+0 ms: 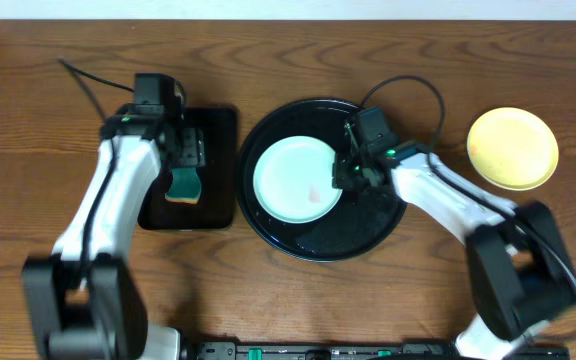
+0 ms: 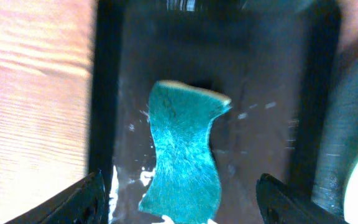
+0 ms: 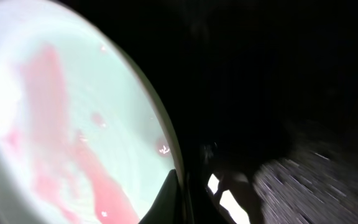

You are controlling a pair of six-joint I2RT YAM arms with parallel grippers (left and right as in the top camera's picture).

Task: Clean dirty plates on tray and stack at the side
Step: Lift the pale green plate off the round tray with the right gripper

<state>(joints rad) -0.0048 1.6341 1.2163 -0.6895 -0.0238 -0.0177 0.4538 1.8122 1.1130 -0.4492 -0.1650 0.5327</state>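
Right hand pinches mint plate rim: stiff, glossy, likely slick. Left hand wide over soft sponge; grip its waist.

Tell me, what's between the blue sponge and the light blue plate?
Between the sponge and plate there's just black tray: the small rectangular tray's floor and rim, then the round tray's rim. The overhead view shows it.
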